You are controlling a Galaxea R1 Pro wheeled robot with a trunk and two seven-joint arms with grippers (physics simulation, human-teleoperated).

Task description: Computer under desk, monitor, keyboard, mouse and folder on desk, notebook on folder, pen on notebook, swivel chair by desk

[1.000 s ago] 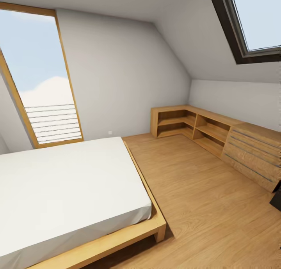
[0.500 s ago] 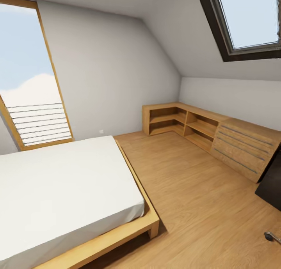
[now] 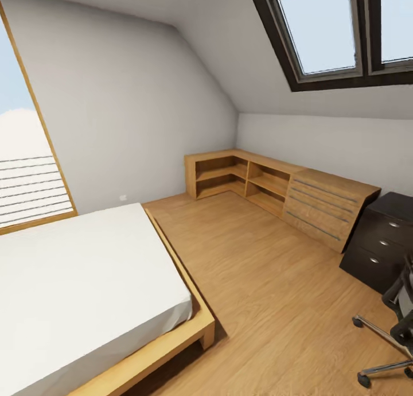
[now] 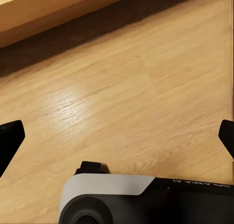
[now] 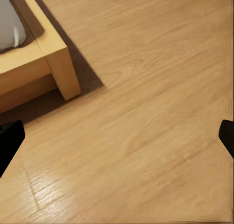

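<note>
While the robot looks across the bedroom, a big wood floor (image 3: 269, 281) fills the middle. A white bed (image 3: 80, 281) sits at the left on a wood frame. Low wood shelves (image 3: 229, 178) run along the far wall into the corner. A dark set of drawers (image 3: 381, 247) stands at the right. Just in front of it is the swivel chair (image 3: 393, 327), half cut off. The left tool (image 4: 117, 136) and the right tool (image 5: 117, 136) are both spread wide with nothing in them, over the floor.

I stand in an attic bedroom: a white bed (image 3: 80, 281), a skylight (image 3: 327, 31) in the sloped ceiling, low wooden shelves (image 3: 252, 181)
</note>
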